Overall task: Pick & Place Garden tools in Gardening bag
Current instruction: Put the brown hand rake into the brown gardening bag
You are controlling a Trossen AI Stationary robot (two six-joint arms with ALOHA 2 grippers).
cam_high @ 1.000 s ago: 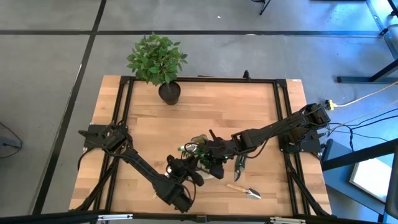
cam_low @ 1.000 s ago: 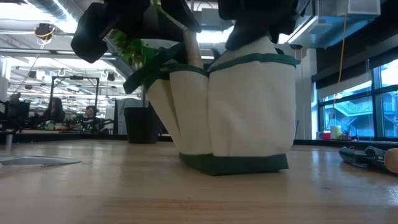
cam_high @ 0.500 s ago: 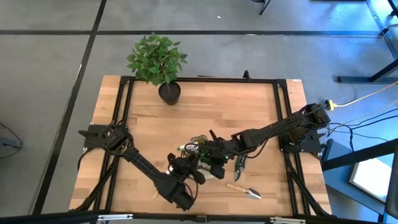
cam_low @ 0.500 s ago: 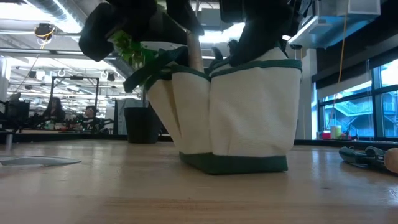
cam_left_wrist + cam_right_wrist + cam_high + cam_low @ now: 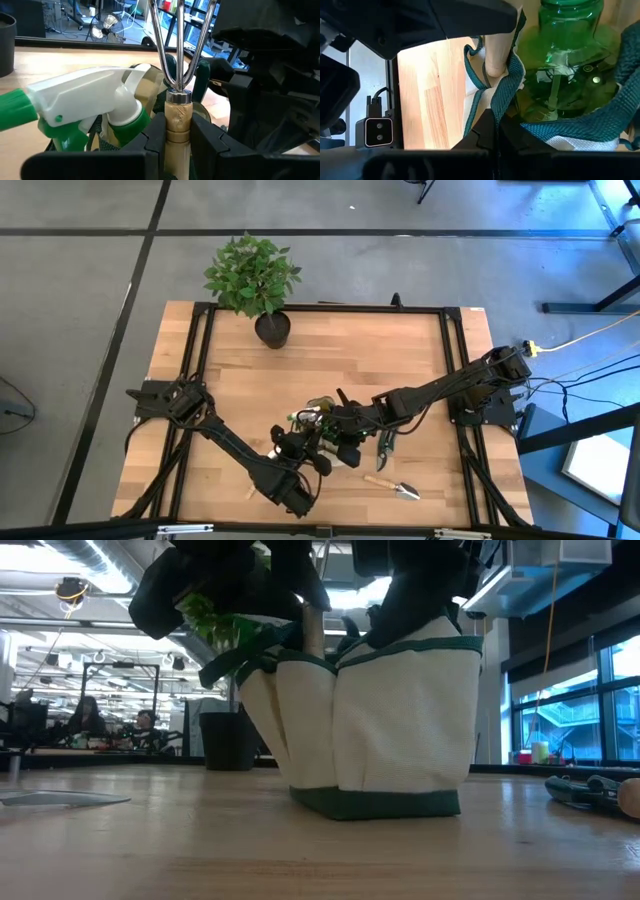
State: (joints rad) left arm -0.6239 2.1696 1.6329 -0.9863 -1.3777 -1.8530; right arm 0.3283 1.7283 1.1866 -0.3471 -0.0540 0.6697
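Right tool (image 5: 495,131) newly clamped on bag (image 5: 400,720), three tools (image 5: 392,487) outside

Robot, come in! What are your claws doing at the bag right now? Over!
Left gripper shut on fork handle over bag. Right gripper shut on bag strap. Spray bottle already inside. Pruners, trowel, another tool still out.

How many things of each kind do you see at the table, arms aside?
wooden-handled tools: 3 (fork, trowel, one under left arm)
pruners: 1
spray bottle: 1
gardening bag: 1
potted plant: 1
total: 7
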